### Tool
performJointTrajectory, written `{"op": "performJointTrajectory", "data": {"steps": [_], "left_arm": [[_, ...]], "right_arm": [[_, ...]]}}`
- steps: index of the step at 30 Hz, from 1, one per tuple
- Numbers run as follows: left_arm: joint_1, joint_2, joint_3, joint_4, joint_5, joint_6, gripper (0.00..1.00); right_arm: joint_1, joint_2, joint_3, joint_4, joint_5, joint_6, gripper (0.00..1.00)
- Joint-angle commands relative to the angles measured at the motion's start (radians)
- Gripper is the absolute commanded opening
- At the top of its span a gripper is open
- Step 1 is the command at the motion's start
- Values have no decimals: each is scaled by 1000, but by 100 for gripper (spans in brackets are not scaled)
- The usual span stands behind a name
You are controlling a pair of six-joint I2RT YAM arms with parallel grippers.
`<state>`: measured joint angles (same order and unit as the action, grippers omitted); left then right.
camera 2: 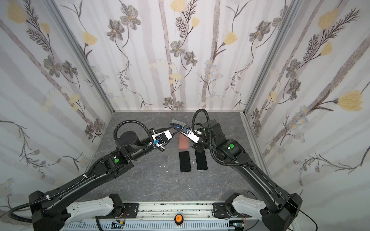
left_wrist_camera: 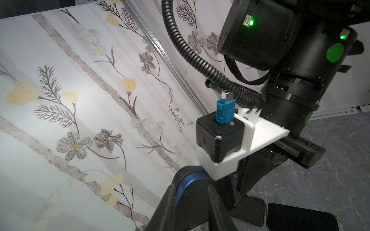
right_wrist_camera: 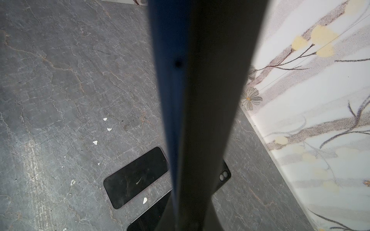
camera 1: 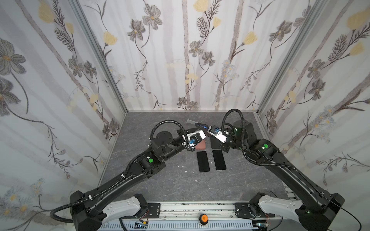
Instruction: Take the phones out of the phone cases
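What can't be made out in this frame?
- Right wrist view: blurred blue-edged device fills the middle, hiding how the right hand grips.
- Left wrist view: left hand cut by the bottom edge; contact with device unclear.
- Both top views: whether the device is cased, too small.
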<state>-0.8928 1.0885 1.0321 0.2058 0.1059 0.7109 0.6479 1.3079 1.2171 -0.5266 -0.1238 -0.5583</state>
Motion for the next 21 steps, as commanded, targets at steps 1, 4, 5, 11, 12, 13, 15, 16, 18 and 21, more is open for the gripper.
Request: {"op": "performJointTrajectory", "data": {"steps": [1, 4, 5, 11, 12, 13, 15, 16, 18, 21], "left_arm": [[-1, 5, 9, 17, 0, 16, 28], [0, 8, 9, 15, -3, 19, 27], [-1, 8, 9, 15, -2, 19, 26], [-1, 17, 9, 15, -9, 20, 26], [0, 19, 9, 14, -10, 21, 26], [0, 20, 9, 14, -12, 22, 26], [0, 23, 9, 14, -14, 22, 26], [0, 25, 9, 12, -13, 23, 26], [1, 30, 10, 11, -13, 22, 26], [0, 33, 9, 10, -18, 22, 26]], "right_arm": [[2, -5, 9, 51, -15, 1, 0], [2, -7, 8, 53, -17, 1, 0], [2, -6, 8, 53, -18, 1, 0], [5, -5, 9, 56, -28, 1, 0], [6, -5, 9, 56, -28, 0, 0], [6, -5, 8, 56, -30, -1, 0], [8, -7, 8, 56, -34, -3, 0], [8, -7, 8, 56, -35, -5, 0], [11, -9, 7, 57, -36, -8, 0], [13, -12, 6, 59, -40, -13, 0]]}}
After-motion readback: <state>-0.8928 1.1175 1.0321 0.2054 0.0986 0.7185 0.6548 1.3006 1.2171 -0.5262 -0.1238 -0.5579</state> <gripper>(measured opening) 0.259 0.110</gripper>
